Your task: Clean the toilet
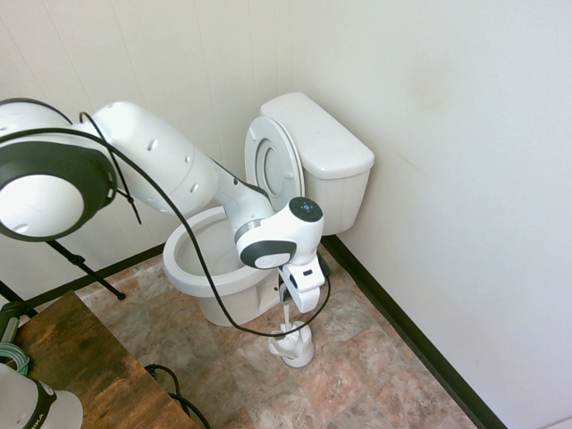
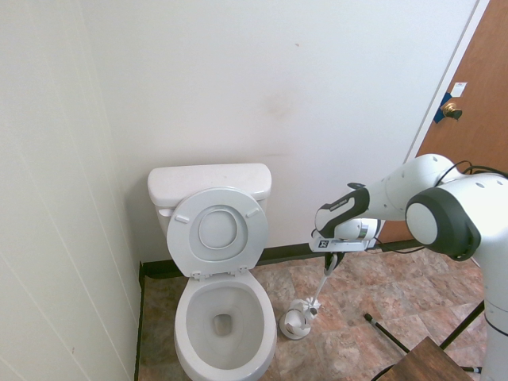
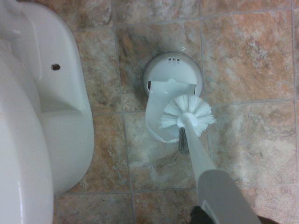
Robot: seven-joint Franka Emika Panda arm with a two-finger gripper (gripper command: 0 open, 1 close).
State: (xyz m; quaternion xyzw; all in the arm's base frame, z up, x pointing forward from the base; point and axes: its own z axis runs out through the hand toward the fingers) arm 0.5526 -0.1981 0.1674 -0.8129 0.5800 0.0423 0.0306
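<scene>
Mottled brown floor tiles [image 2: 381, 290] and plain white walls [image 2: 317, 71] frame this small bathroom. Against the back wall on the left stands the toilet [image 2: 218, 317], white glossy ceramic, its oval bowl open and its round seat and lid tipped up against the rectangular lidded tank. Just beside its base, to the right, a small white brush holder [image 2: 295, 324] sits on the floor. Above the holder hangs a white toilet brush [image 3: 188, 116], bristles down and just clear of the holder, its pale handle clamped in the fingers [image 2: 331, 259] of the white arm [image 2: 413, 194] reaching in from the right.
</scene>
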